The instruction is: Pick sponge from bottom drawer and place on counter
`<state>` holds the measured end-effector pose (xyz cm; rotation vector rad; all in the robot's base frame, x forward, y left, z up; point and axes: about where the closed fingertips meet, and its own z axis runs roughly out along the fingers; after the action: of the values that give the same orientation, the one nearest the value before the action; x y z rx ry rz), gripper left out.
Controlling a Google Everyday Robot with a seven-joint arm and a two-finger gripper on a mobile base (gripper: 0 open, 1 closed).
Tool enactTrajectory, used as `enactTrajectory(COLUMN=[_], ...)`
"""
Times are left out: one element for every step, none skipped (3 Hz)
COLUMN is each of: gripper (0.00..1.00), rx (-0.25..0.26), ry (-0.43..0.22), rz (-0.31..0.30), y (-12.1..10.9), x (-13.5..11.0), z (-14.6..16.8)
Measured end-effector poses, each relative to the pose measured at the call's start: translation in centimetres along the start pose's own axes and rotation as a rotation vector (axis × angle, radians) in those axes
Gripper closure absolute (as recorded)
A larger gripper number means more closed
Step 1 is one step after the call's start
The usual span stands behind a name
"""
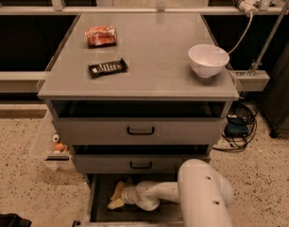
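Sponge pale yellow, at tool, btm drawer.

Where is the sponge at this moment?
In the camera view, the sponge sits low, left of centre, inside the open bottom drawer, at the tip of the gripper extending in from the right.

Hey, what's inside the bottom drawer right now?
Inside the bottom drawer lies the pale yellow sponge, with the gripper right at it. The arm covers the drawer's right side, so anything lying there is hidden.
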<state>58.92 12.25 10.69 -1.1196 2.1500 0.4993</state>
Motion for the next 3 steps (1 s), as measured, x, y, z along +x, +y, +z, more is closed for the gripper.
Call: enactTrajectory(gripper=[0.22, 0.44, 0.68], rx=[0.0, 0.0, 0.0], ry=[0.0, 0.0, 0.0], rz=[0.0, 0.0, 0.0], y=[0.0, 0.0, 0.01], x=[0.0, 0.0, 0.0], z=[0.0, 0.0, 0.0])
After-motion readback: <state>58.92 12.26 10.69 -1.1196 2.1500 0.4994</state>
